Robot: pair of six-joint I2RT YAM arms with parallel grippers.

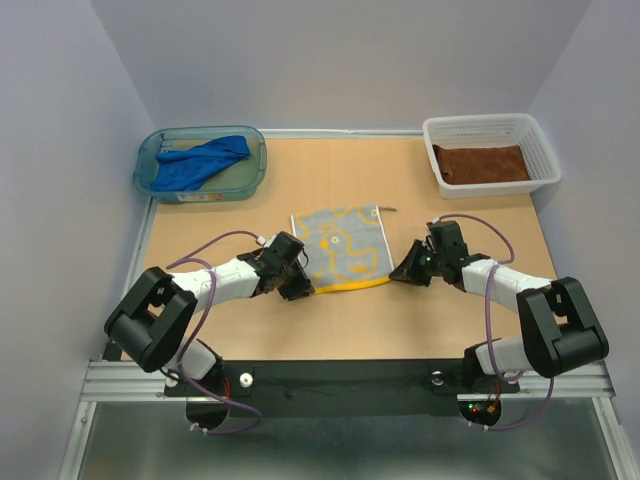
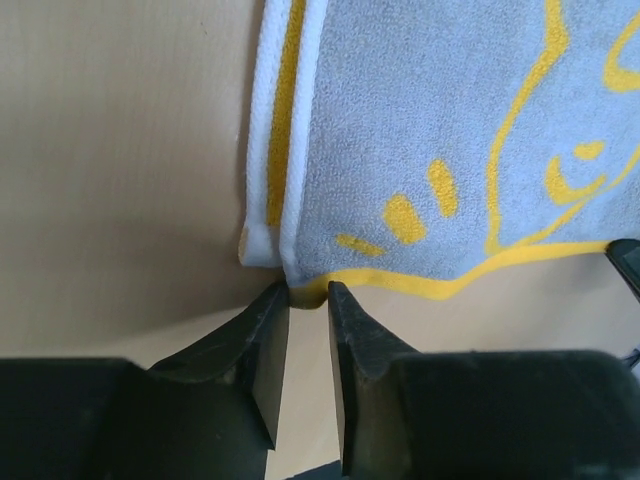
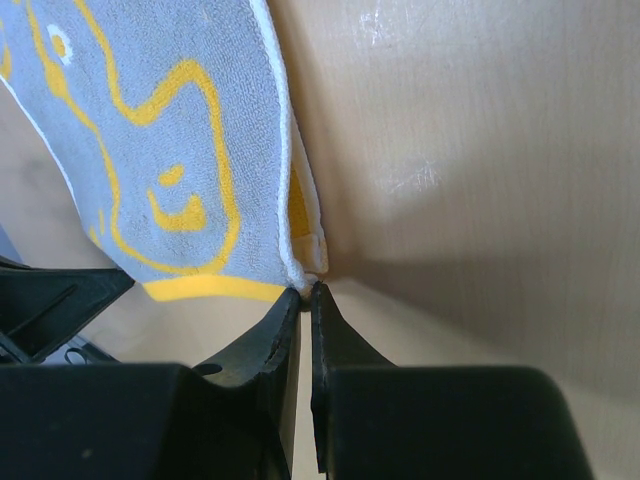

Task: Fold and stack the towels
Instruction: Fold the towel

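The soft grey cloth towel with the yellow pattern lies flat in the middle of the wooden table. The right gripper is pinched tight on its near right corner. The left gripper has its jaws a narrow slit apart at the near left corner, seemingly not gripping the hem.

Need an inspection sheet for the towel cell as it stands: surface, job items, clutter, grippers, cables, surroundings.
Surface: light wooden table.
Job's things: yellow towel spread mid-table; blue towel crumpled in the teal tub, far left; rust-brown towel lying in the white basket, far right.
Clutter: nothing seen.
Grippers: left gripper jaws slightly apart at the yellow towel's near-left corner; right gripper shut on its near-right corner.
Cables: purple cables loop along both arms, off the towels.
Surroundings: plain pale walls on three sides.
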